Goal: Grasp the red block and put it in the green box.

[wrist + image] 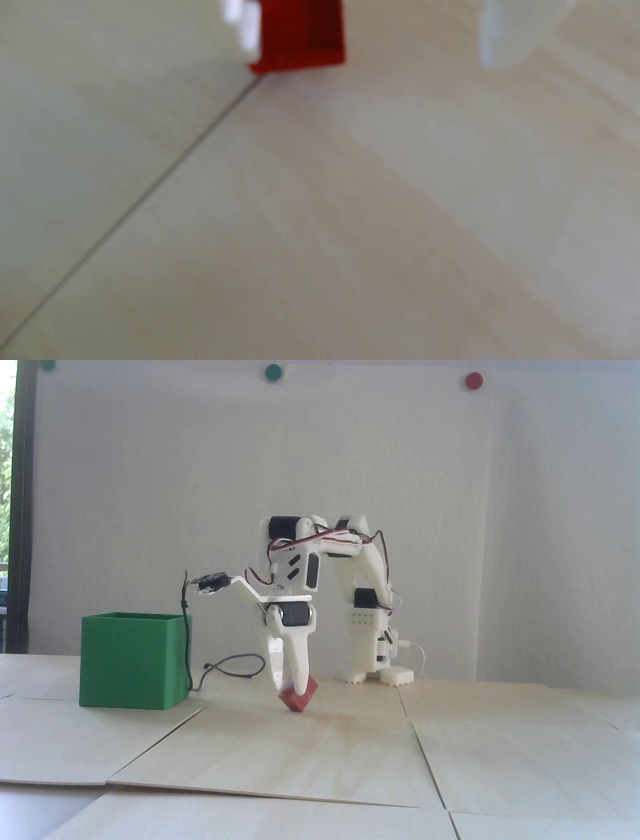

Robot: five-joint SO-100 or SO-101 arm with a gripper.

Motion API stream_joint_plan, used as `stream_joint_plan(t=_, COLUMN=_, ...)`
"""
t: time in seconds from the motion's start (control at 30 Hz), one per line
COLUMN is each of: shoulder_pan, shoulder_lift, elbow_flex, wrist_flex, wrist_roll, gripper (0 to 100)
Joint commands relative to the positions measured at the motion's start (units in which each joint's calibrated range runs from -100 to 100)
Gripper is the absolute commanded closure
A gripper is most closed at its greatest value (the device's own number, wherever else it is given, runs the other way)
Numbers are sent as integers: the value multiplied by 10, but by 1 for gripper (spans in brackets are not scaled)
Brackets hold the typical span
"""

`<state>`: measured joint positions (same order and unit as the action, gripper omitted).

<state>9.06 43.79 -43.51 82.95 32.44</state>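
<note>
Blur hides my white pincer (290, 687) in the wrist view; it touches the tilted matte dark-red block (300, 699).

red block (298, 700) tilted on one corner on the wooden table; green box (131, 661) upright, open-topped, well left.

No text, label, brand, number or sign can be read in either view.
</note>
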Motion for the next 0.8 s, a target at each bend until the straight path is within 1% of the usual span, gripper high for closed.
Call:
stream_joint_plan(t=0.0, shoulder_pan=2, shoulder_lift=-15, elbow_flex=-125, wrist_flex=64, wrist_roll=-3, gripper=77)
stream_joint_plan(t=0.2, shoulder_pan=-4, shoulder_lift=-12, elbow_flex=-183, wrist_flex=101, wrist_roll=-3, gripper=77)
stream_joint_plan(t=0.67, shoulder_pan=-7, shoulder_lift=18, elbow_flex=-158, wrist_flex=103, wrist_roll=9, gripper=77)
stream_joint_plan(t=0.77, shoulder_pan=-13, shoulder_lift=35, elbow_flex=-155, wrist_flex=144, wrist_roll=20, gripper=77)
